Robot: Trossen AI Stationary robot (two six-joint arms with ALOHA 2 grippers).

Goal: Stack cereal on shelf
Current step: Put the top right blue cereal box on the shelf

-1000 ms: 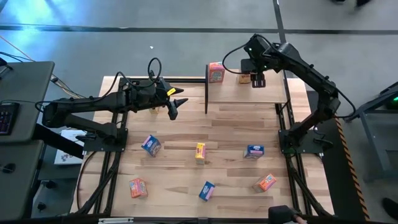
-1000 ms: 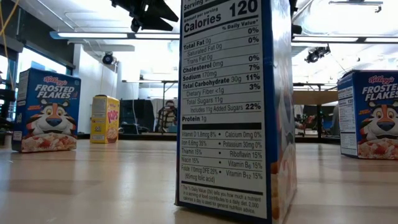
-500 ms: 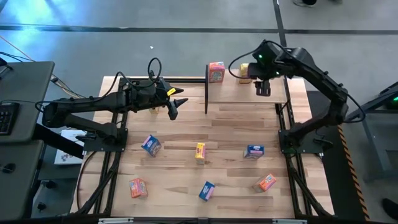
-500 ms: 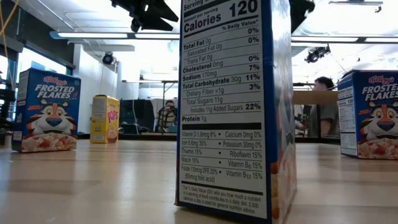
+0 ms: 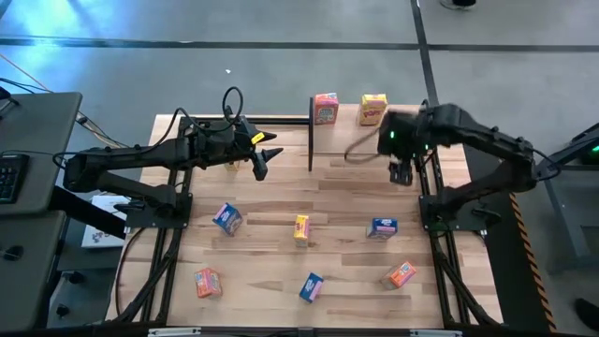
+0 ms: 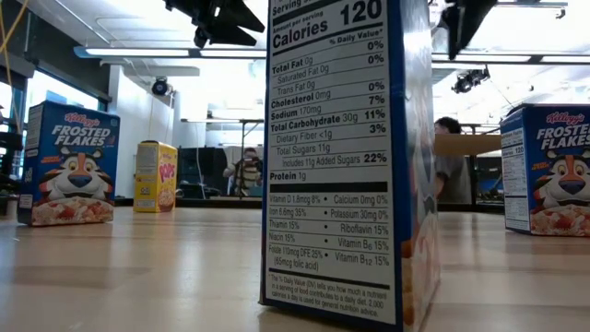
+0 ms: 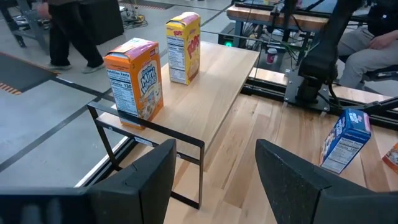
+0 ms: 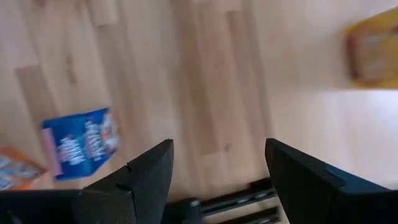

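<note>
The right gripper (image 5: pixel 401 174), jaws apart and empty, is withdrawing from the shelf (image 5: pixel 412 140), leaving the yellow box (image 5: pixel 373 109) beside the orange box (image 5: pixel 325 109); the left gripper (image 5: pixel 262 161) is waiting open.

Two cereal boxes (image 5: pixel 326 109) (image 5: pixel 373 109) stand side by side on the shelf (image 5: pixel 365 139) at the table's (image 5: pixel 346 201) far edge, while six more boxes lie scattered across the tabletop nearer the front.
</note>
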